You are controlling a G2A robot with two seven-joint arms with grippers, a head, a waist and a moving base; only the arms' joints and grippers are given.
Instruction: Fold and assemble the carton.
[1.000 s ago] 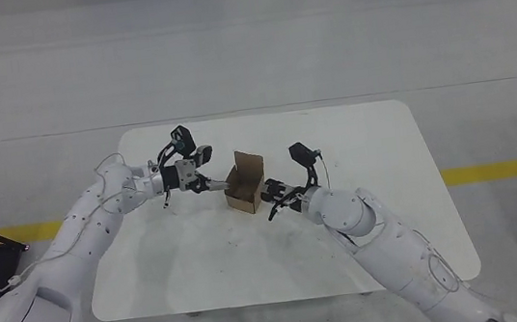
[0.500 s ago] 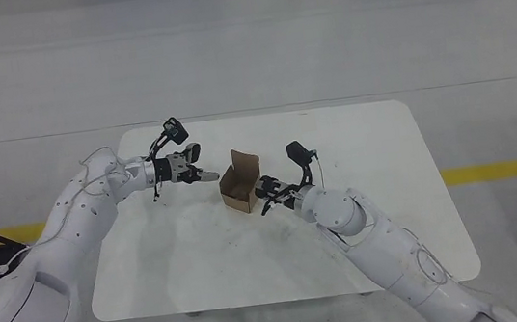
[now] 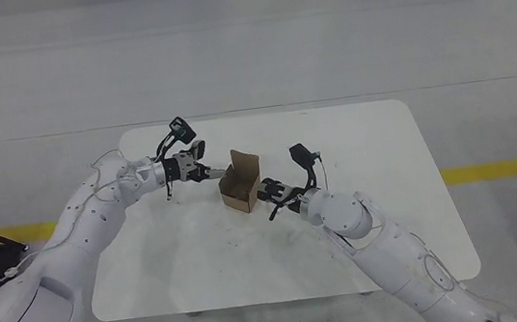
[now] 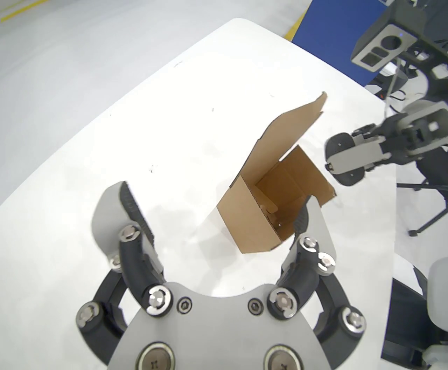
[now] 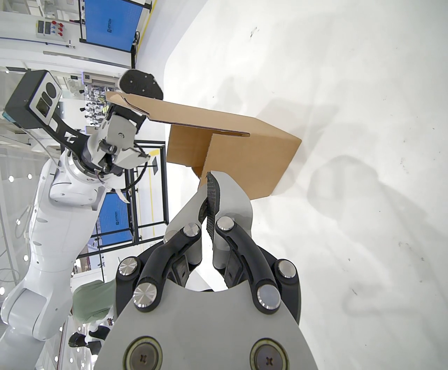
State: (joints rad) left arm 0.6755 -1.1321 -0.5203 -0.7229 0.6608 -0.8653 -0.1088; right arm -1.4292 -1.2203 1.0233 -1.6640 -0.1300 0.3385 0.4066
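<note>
A small brown carton [image 3: 241, 180] stands on the white table [image 3: 376, 244], its top open and one lid flap upright [image 4: 294, 122]. My left gripper [image 3: 210, 174] hovers open just to the carton's left, one of its fingers [image 4: 309, 217] over the open top and the other [image 4: 122, 206] out over bare table. My right gripper [image 3: 269, 197] is shut at the carton's [image 5: 231, 154] opposite lower side, its tips at a wall edge with nothing seen between them. The left gripper's dark pad [image 5: 140, 82] shows beyond the flap.
The table spreads bare and white around the carton, with wide room toward the front and right. Its rounded far edge [image 4: 245, 24] lies behind the carton. Beyond the table are grey floor, blue panels and equipment stands.
The left gripper drew back from the carton's wall, rose slightly, then edged close again. The right gripper nudged in toward the carton, which shifted slightly left.
</note>
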